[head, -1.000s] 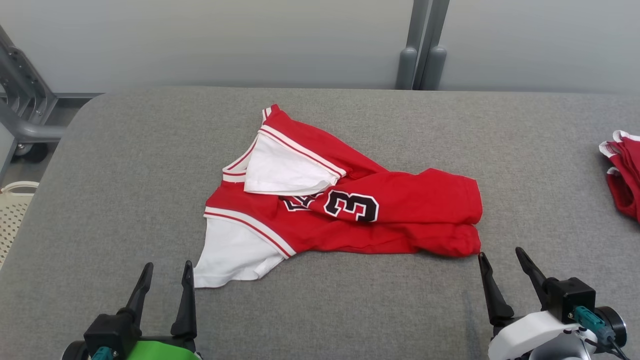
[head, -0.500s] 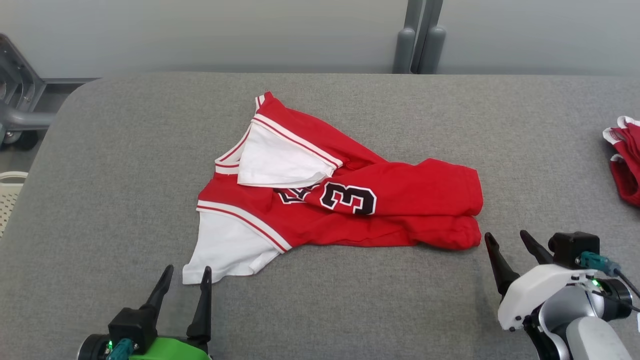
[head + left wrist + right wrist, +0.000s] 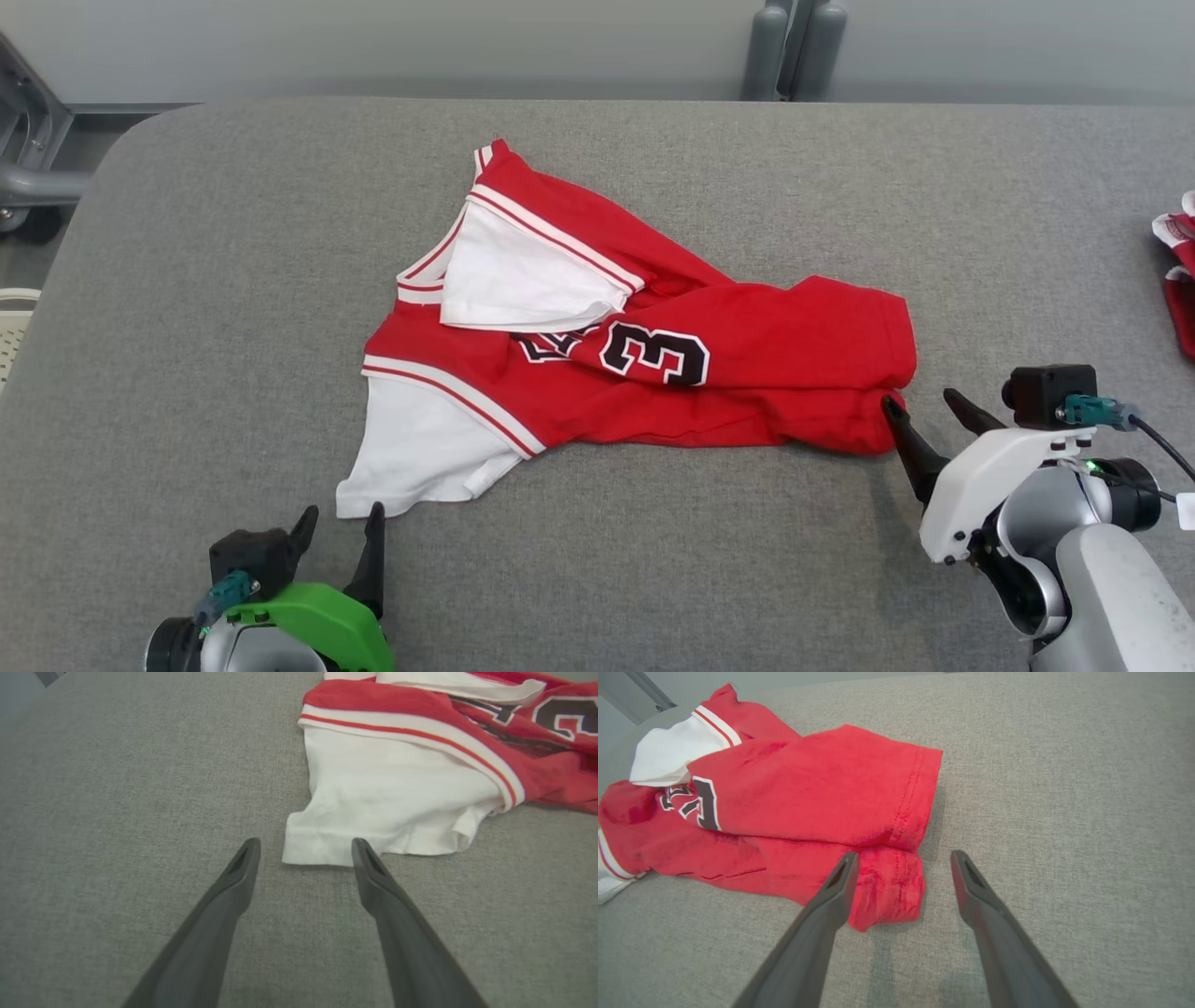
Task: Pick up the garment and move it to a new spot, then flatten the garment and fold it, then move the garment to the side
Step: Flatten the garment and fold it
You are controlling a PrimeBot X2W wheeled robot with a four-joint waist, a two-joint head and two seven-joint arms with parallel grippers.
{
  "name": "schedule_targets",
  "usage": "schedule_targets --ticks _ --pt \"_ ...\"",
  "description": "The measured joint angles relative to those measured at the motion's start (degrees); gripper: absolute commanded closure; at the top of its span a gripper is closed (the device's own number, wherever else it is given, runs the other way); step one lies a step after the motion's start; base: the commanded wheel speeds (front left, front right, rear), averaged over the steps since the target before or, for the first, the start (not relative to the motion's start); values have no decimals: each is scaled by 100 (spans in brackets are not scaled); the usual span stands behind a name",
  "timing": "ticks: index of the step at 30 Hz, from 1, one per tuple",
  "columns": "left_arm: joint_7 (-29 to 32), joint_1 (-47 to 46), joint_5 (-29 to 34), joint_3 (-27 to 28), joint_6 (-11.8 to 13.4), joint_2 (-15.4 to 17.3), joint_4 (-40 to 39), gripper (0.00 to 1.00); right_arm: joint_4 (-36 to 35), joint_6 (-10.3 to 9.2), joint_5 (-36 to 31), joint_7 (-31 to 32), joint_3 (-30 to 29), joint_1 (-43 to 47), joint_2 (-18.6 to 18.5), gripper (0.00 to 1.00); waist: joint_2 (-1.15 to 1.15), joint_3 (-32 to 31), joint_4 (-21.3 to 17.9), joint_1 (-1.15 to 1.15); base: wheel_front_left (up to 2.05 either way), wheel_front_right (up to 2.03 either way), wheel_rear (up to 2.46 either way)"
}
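Note:
A red and white jersey with a black "3", the garment (image 3: 653, 373), lies crumpled in the middle of the grey padded table (image 3: 233, 280). My left gripper (image 3: 341, 518) is open at the lower left, its tips right at the corner of the white sleeve (image 3: 373, 798), with the hem's corner lying between the two tips in the left wrist view (image 3: 306, 847). My right gripper (image 3: 920, 403) is open at the lower right, straddling the bunched red hem corner (image 3: 887, 891); one finger overlaps the cloth's edge.
Another red and white cloth (image 3: 1181, 289) lies at the table's right edge. A grey metal frame (image 3: 28, 159) and a pale perforated basket (image 3: 9, 327) stand off the table's left side. Grey posts (image 3: 794, 47) rise behind the far edge.
Both grippers have advanced toward the garment: the left to the white sleeve corner, the right to the red hem corner. The head camera has tilted down, shifting the whole picture.

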Motion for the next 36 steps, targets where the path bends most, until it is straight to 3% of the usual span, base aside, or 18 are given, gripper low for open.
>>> schedule_targets --ticks 11,24,36 --pt "246 -197 -181 57 19 24 305 0 52 0 108 -9 208 -146 -101 0 0 48 -82 0 0 0 0" --pt "296 -363 -259 -12 14 65 400 0 528 0 256 185 171 -350 71 0 0 197 -108 0 0 0 0" --pt "242 -417 -338 -70 23 52 454 0 249 0 448 386 274 -180 93 0 0 262 -136 0 0 0 0"
